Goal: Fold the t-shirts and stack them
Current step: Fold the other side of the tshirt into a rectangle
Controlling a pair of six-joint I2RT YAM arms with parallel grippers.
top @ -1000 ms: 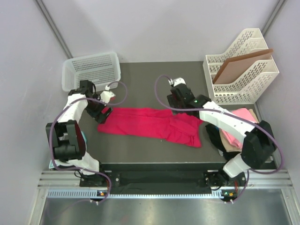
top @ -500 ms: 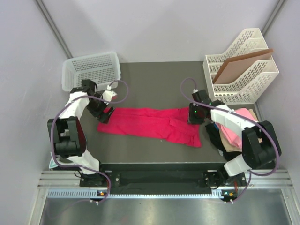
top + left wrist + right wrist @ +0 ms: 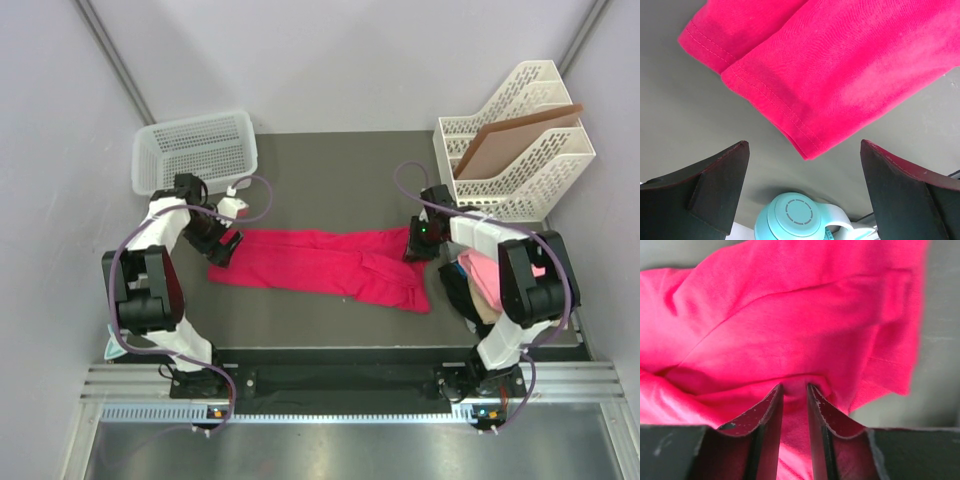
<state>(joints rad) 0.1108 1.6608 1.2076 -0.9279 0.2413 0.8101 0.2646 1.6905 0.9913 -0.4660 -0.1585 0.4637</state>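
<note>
The right gripper (image 3: 795,390) had narrow jaws that were opening just over the crimson t-shirt (image 3: 320,262) at its right end. The left gripper (image 3: 802,147) stood with its jaws wide, holding nothing, above the shirt's hemmed left corner. Its fingertips were clear of the table (image 3: 330,170). The shirt lay stretched across the table between the two arms.
</note>
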